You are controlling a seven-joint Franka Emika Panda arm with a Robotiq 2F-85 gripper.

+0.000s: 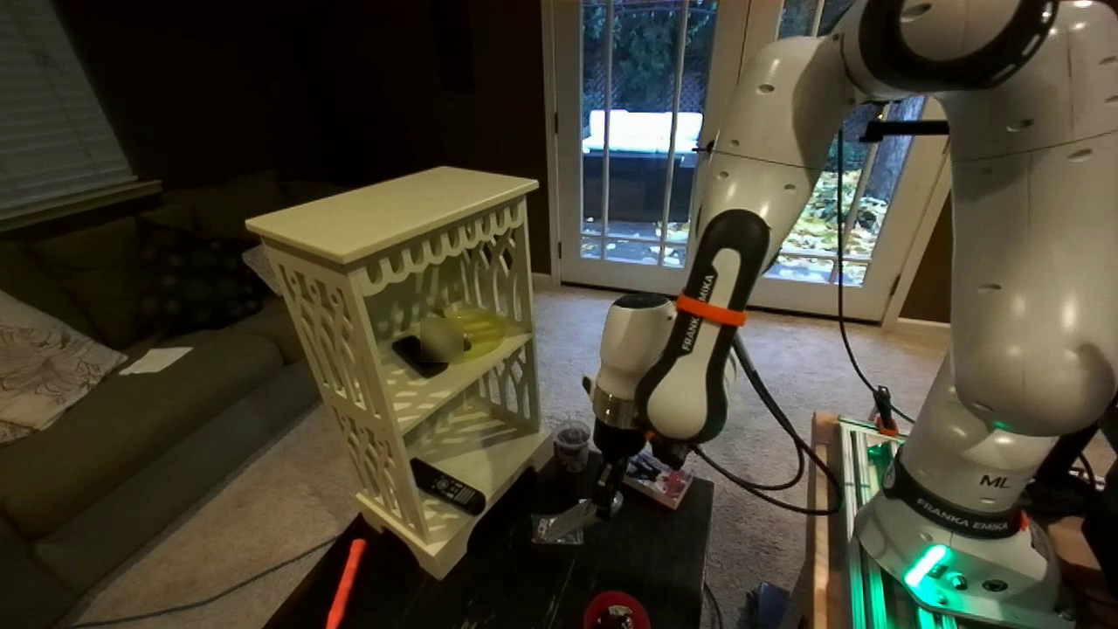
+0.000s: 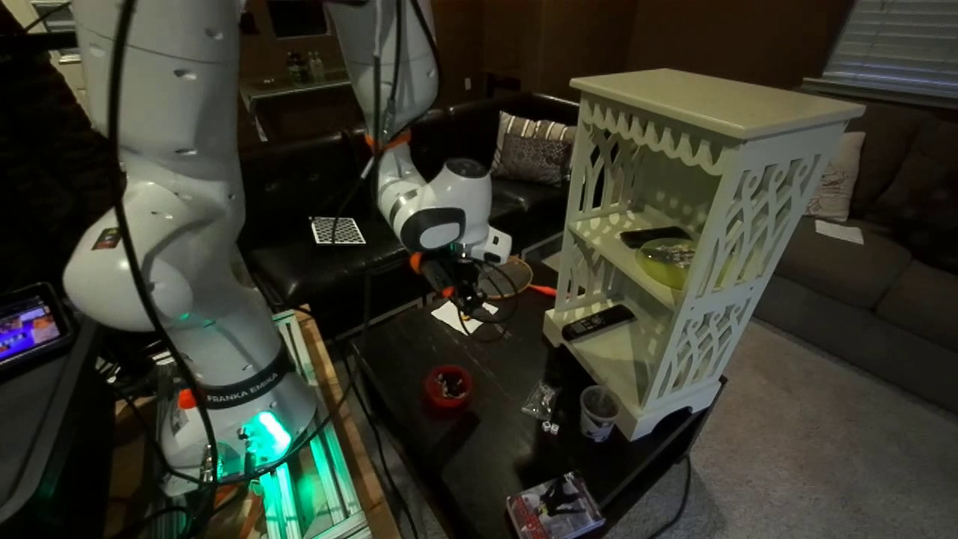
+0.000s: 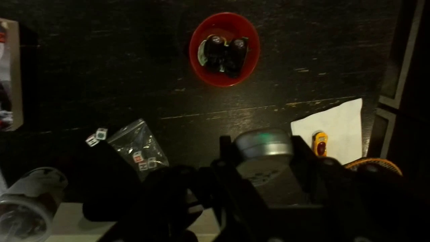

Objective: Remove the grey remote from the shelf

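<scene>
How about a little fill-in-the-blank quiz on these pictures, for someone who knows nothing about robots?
1. In the wrist view, the grey remote is held ____ the fingers of the gripper.
2. On the shelf, the black remote with buttons lies on a ____ level than the yellow-green bowl.
3. The bowl standing directly on the dark table is ____ in colour.
4. Outside the clear bag, ____ small white cubes lie close together.

Missing words: between; lower; red; two.

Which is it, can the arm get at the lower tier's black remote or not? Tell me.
Probably not yet: the jaws are closed on what looks like the grey remote, so they likely can't grip the black remote too. The shelf, open in front, seems to leave the way free.
</scene>
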